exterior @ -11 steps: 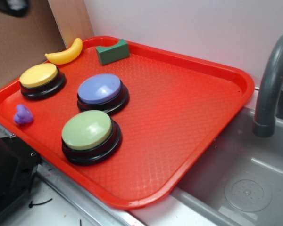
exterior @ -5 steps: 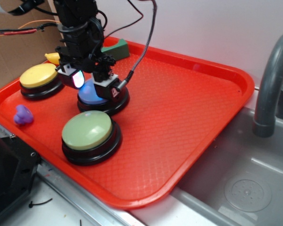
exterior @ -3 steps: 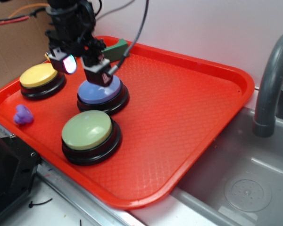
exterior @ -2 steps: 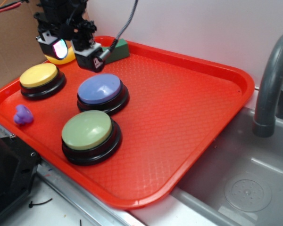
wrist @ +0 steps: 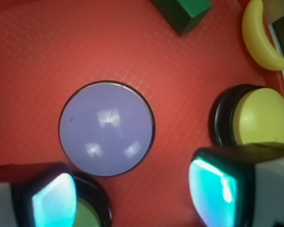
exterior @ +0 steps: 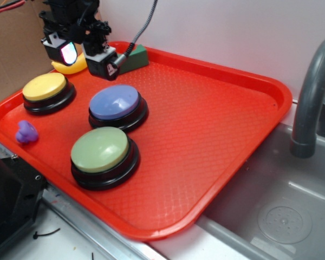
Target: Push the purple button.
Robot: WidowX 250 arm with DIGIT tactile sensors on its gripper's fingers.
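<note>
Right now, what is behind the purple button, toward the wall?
Behind the purple button lie a green block and a yellow banana on the red tray. The raised gripper covers parts of both; nothing touches the button.

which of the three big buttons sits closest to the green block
The purple button, the middle of the three. The green block lies just behind it on the tray, while the yellow button and green button sit farther off.

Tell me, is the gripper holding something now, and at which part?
Nothing is held. The gripper is open and empty, raised above the tray, apart from the purple button.
</note>
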